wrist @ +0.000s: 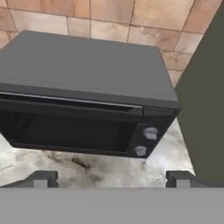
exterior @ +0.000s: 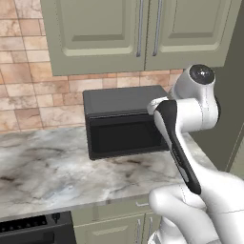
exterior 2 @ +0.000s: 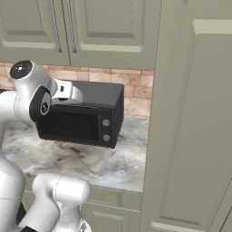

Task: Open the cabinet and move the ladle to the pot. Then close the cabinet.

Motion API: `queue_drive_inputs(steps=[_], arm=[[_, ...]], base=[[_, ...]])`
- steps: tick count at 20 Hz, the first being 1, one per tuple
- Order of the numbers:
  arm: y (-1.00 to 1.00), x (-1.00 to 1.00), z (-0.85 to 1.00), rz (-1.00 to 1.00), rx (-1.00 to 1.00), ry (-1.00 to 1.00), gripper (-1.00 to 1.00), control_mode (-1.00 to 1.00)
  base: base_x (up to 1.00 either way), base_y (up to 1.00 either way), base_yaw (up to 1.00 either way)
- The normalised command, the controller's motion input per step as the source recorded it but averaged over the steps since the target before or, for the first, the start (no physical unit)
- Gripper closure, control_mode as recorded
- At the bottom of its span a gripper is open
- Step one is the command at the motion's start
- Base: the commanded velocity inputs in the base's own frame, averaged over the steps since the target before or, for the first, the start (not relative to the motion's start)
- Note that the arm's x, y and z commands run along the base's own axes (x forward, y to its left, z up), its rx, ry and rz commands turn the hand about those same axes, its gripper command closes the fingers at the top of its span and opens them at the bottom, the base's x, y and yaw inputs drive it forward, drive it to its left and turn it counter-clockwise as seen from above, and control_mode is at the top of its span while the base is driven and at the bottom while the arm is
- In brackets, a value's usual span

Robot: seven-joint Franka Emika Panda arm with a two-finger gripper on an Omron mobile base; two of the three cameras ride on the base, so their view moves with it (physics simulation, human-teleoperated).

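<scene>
Cabinet (exterior: 138,33): sage green, both doors, recessed panels same green; handles (exterior: 140,28) silver. Microwave (exterior: 125,121): black body, dark grey top, near-black glass door, two pale grey knobs (wrist: 150,133). Counter (exterior: 52,167): marble pattern, off-white with grey and brown veining, darker brown smudges near the microwave. Wall tiles (exterior: 24,90): brick layout, mixed tan, beige, pinkish brown, dark grout lines. Base cabinets (exterior: 114,226): same sage green, small silver pulls. Tall panel (exterior 2: 190,136) right of the counter: green, a shade paler, recessed frame. Arm (exterior: 190,114): glossy white with black strip and dark joint cap. Fingertips (wrist: 43,178): dark grey. Black appliance (exterior: 33,231) at lower left below the counter.
</scene>
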Motion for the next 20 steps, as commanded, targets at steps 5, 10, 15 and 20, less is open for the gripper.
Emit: queue_drive_inputs(steps=[5, 10, 15, 20], arm=[[0.0, -0.23, 0.6, 0.0, 0.0, -0.14, -1.0, -1.0], [0.0, -0.17, 0.68, 0.0, 0.0, -0.09, -1.0, -1.0], [0.0, -0.07, 0.7, 0.0, 0.04, -0.04, -1.0, -1.0], [0.0, 0.0, 0.75, 0.0, 0.05, -0.01, -1.0, -1.0]], base=[[0.0, 0.0, 0.0], [0.0, 0.0, 0.0], [0.0, 0.0, 0.0], [0.0, 0.0, 0.0]])
